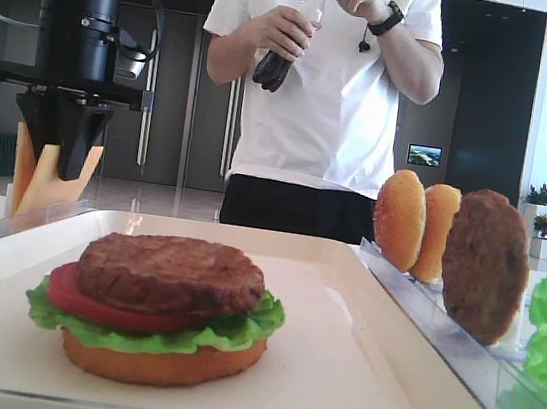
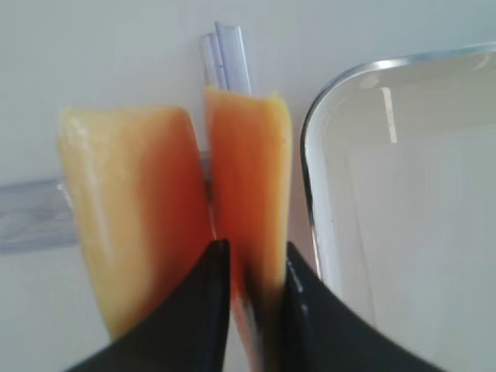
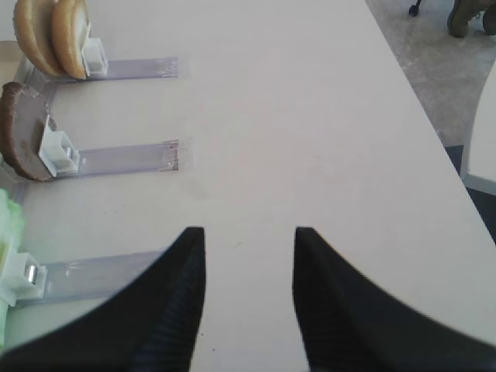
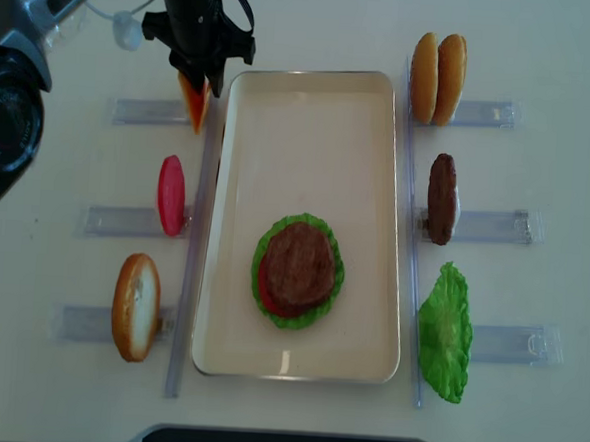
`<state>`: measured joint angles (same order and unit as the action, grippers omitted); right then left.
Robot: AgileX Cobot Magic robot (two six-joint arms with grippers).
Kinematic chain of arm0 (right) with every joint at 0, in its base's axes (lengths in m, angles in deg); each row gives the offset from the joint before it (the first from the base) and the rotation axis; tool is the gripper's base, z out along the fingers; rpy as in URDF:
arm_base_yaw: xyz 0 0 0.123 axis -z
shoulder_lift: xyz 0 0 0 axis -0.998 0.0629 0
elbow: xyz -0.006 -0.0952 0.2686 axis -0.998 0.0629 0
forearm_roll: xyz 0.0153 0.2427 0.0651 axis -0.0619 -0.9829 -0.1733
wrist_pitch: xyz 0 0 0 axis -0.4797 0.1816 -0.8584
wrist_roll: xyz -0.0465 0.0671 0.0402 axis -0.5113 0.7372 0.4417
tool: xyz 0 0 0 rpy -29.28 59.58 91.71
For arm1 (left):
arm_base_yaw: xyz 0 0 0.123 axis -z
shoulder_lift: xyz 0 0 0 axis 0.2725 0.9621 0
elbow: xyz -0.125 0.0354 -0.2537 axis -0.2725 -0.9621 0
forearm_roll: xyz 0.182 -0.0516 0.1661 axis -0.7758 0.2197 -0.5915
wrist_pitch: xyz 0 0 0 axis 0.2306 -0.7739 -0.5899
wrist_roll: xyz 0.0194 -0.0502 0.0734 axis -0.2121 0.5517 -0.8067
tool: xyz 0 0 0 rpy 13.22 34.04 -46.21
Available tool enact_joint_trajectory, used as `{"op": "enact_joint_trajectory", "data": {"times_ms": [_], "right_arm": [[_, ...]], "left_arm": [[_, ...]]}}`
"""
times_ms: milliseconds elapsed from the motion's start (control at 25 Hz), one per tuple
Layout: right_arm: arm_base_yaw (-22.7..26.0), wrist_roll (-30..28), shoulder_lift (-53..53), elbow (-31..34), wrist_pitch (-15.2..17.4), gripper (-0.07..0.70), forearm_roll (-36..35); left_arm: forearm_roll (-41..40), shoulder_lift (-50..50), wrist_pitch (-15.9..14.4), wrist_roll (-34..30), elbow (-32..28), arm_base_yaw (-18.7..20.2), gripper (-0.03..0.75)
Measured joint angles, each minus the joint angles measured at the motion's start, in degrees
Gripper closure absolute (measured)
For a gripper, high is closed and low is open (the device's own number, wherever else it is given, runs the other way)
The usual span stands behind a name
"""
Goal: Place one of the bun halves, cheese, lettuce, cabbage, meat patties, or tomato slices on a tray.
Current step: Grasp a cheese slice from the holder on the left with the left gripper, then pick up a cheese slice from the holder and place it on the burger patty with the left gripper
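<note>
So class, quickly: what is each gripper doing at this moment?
Left gripper: fingers closed on one cheese slice standing in its rack.
Right gripper: open, holding nothing, above the bare table.

L arm reaches straight down at far-left, wrist vertical, left gripper [image 2: 252, 267] fingers [image 2: 198, 310] closed in around a cheese [image 2: 248, 186] slice. R arm raised, right gripper [image 3: 248, 256] level, fingers [image 3: 353, 302] partly open, holding nothing.
</note>
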<state>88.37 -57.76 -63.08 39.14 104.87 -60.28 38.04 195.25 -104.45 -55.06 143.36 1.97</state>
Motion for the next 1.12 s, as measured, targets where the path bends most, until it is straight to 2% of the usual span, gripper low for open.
{"op": "enact_joint_trajectory", "data": {"times_ms": [120, 200, 520, 680, 800, 1120], "right_arm": [[0.0, 0.0, 0.0, 0.0, 0.0, 0.338, 0.0], [0.0, 0.0, 0.0, 0.0, 0.0, 0.338, 0.0], [0.0, 0.0, 0.0, 0.0, 0.0, 0.338, 0.0], [0.0, 0.0, 0.0, 0.0, 0.0, 0.338, 0.0], [0.0, 0.0, 0.0, 0.0, 0.0, 0.338, -0.05], [0.0, 0.0, 0.0, 0.0, 0.0, 0.338, -0.05]], "left_arm": [[-0.99, 0.0, -0.78, 0.0, 0.0, 0.0, 0.65], [-1.33, 0.0, -0.97, 0.0, 0.05, 0.0, 0.678], [-1.38, 0.0, -2.43, 0.0, 0.84, 0.0, 0.683], [-0.97, -0.06, -5.42, -0.4, 5.77, 0.0, 0.683], [0.59, -1.12, -5.66, -1.08, 9.99, 0.0, 0.683], [2.64, -6.71, -6.67, -1.23, 11.94, 0.0, 0.683]]}}
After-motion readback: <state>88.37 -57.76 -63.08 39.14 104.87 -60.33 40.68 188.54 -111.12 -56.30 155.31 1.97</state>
